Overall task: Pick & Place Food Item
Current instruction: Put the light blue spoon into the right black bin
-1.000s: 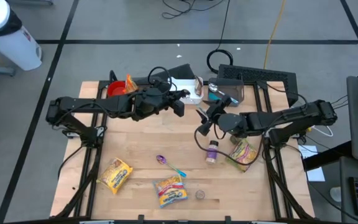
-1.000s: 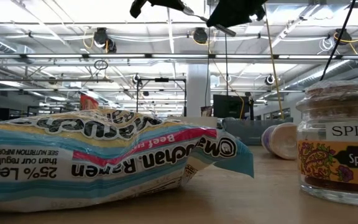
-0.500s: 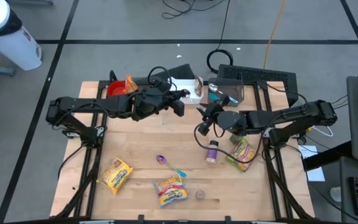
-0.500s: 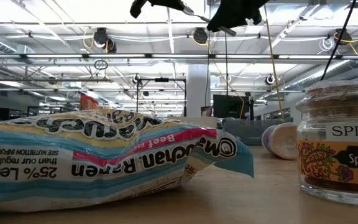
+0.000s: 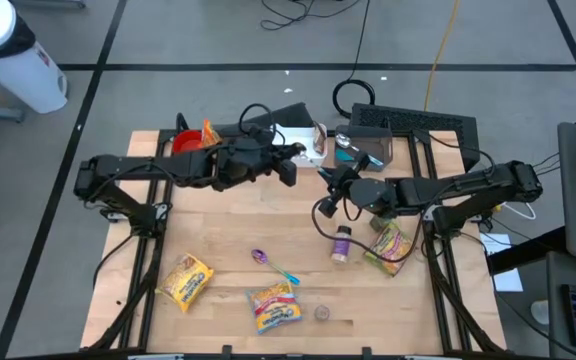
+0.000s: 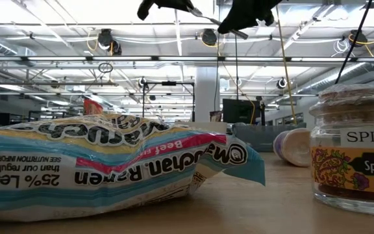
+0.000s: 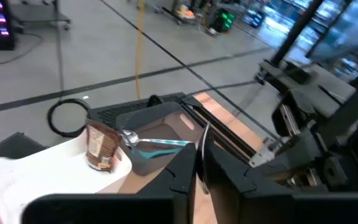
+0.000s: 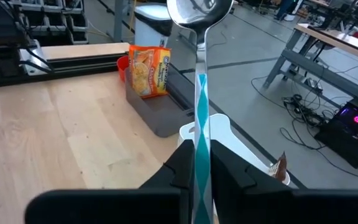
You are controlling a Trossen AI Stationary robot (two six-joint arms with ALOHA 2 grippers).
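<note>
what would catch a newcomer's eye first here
The right tool is shut on a teal-handled spoon, held above the table's middle. In the low view a ramen packet fills the foreground, with a spice jar at its right.

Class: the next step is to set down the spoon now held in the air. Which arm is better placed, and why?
Right. The right gripper is already shut on the teal-handled spoon, raised over the table's rear middle. The left gripper is still around the spoon's bowl end and just starting to open.

White bin (image 5: 8, 50) on the floor, black cable coil (image 5: 352, 95) behind the wooden table (image 5: 228, 230)
</note>
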